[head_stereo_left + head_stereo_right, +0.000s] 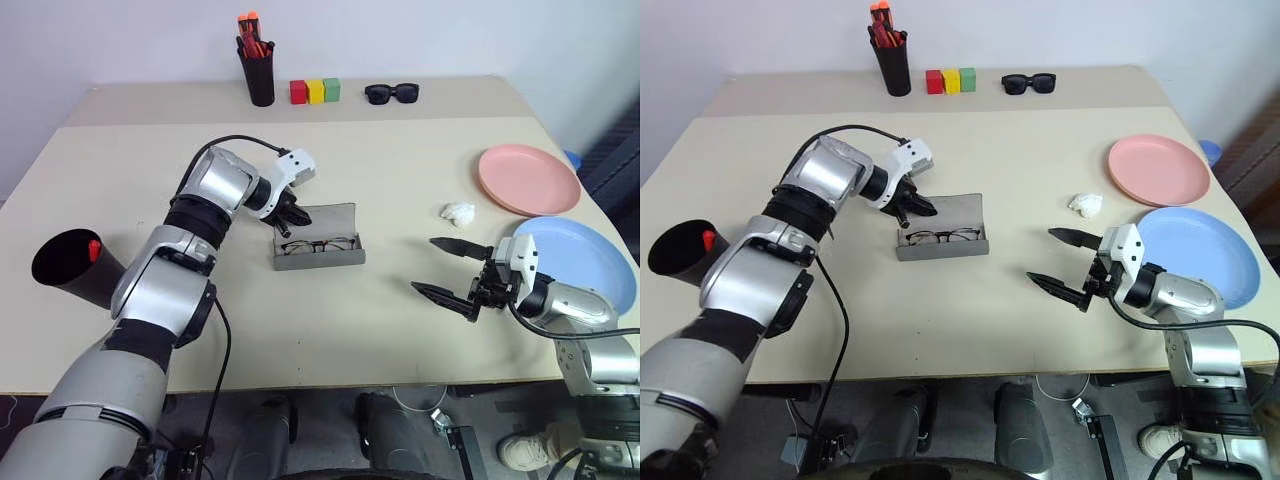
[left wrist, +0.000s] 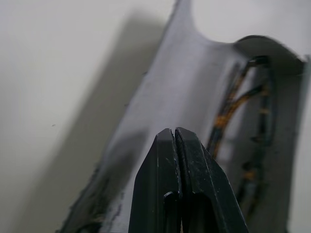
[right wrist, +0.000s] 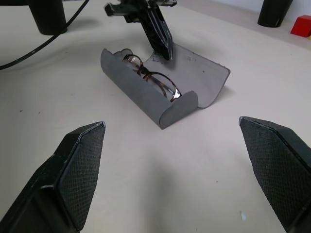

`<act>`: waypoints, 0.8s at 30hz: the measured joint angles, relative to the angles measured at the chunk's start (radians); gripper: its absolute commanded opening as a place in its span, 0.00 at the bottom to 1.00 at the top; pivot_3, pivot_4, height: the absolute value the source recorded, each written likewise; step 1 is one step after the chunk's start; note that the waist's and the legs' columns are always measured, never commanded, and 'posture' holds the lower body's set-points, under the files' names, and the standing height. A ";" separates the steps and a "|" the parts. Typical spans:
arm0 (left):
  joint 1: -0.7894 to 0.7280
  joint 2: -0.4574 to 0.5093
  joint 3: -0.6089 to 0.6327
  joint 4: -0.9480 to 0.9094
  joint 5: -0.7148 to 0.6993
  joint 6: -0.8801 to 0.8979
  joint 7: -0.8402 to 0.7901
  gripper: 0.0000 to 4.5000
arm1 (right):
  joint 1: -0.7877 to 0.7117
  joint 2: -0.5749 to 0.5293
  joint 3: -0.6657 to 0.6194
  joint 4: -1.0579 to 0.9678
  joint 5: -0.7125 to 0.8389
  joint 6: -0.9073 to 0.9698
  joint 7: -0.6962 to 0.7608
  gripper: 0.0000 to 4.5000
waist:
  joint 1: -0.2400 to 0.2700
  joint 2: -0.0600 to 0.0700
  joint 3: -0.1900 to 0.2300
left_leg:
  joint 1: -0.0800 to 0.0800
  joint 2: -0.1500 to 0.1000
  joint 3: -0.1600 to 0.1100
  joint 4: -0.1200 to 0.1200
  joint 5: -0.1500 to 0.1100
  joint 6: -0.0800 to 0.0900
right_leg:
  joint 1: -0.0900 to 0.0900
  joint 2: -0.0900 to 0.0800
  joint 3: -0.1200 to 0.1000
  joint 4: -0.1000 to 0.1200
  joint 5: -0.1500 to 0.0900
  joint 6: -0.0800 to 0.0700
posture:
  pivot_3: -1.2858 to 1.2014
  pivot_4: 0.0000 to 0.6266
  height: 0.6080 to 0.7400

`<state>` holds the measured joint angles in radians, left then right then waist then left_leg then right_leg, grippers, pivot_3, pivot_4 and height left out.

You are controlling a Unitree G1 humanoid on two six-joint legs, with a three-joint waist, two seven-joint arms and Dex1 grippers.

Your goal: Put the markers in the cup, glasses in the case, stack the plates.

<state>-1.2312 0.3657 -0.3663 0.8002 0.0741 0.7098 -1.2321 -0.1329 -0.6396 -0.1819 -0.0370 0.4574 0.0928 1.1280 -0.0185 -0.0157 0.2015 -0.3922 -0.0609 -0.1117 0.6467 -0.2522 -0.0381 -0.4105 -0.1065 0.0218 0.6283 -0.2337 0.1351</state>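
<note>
Left gripper (image 1: 296, 217): The two black fingers are pressed tight together with nothing between them. The tip is held at the open lid of the case, near its back left corner. It cannot be told if the lid is touched.
Right gripper (image 1: 447, 268): The fingers are spread wide apart and nothing is held. It is kept just above the table, to the right of the case and well apart from it, and is pointed toward the case.
Case (image 1: 318, 236): The grey case is seen lying open near the middle of the table (image 1: 330, 330). The lid is laid back, away from the robot.
Glasses (image 1: 319, 244): The thin wire glasses are placed inside the open case, along its length.
Cup (image 1: 68, 264): The wide black cup is found on the far left of the table, standing upright, and its mouth can be seen.
Marker (image 1: 94, 250): A red cap is seen inside the cup, at the rim. The second marker cannot be made out.
Pink plate (image 1: 528, 179): It is set flat on the right side of the table, farther back.
Blue plate (image 1: 585, 260): It is set flat nearer the robot, just beside the pink plate. The two are not stacked.
Other things: A black pen holder (image 1: 259, 72) with orange pens, three coloured blocks (image 1: 315, 91) and black sunglasses (image 1: 391, 93) are lined up along the back. A small white lump (image 1: 458, 212) is seen near the pink plate.
</note>
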 measured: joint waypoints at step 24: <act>-0.031 -0.164 0.054 0.084 0.032 -0.046 0.364 0.00 | -0.011 0.004 0.011 0.002 0.010 0.007 -0.018 1.00 | -0.002 0.000 0.000 | 0.001 0.000 0.000 0.000 0.000 0.000 | 0.000 0.000 0.000 0.001 0.000 0.000 | 0.52 0.24 1.00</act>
<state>-1.2618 0.2012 -0.3118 0.8841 0.1062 0.6638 -0.8683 -0.1434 -0.6356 -0.1712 -0.0347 0.4673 0.1002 1.1100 -0.0207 -0.0157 0.2015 -0.3914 -0.0610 -0.1117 0.6471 -0.2522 -0.0381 -0.4104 -0.1064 0.0219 0.6291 -0.2335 0.1354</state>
